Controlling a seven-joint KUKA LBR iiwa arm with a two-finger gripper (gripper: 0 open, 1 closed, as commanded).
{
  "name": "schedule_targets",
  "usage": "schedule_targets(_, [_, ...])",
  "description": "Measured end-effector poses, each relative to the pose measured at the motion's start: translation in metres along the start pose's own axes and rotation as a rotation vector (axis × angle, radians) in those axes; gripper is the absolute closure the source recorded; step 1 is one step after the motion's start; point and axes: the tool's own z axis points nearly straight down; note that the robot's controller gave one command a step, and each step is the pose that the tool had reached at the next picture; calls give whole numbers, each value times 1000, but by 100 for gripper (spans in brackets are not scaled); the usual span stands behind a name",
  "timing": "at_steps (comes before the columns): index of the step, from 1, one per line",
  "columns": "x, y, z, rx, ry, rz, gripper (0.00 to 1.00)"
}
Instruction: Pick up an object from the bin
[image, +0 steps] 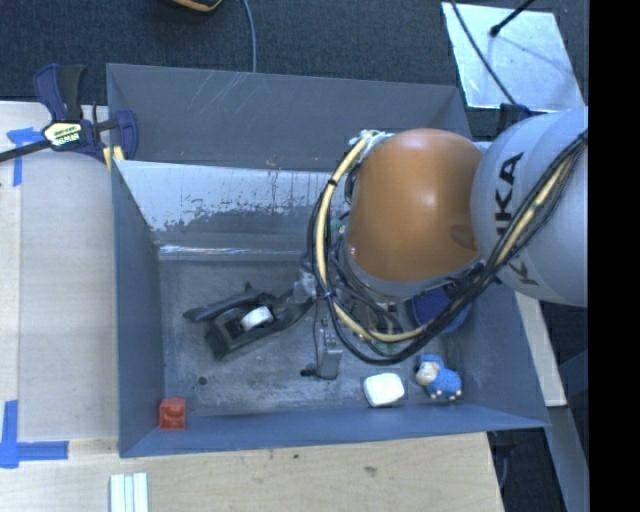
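Grey metal forms the bin (137, 330), seen from above, with a scuffed floor. From the right the arm (530, 210) reaches in under its orange cover (415, 205). Its gripper (324, 358) points down near the middle of the floor, just beside the right end of a black tape holder (240, 322) with a white roll. Whether the pincer is spread or pressed together cannot be told. Along the front wall lie a white lump (383, 389), a blue and yellow toy (438, 379) and, well apart in the left corner, a red block (172, 412).
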Motion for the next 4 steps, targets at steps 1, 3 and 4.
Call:
schedule_targets(1, [-50, -12, 84, 1, -1, 64, 0])
schedule_targets(3, [-71, 35, 147, 1, 5, 174, 100])
schedule_targets(4, [-54, 54, 27, -2, -7, 159, 100])
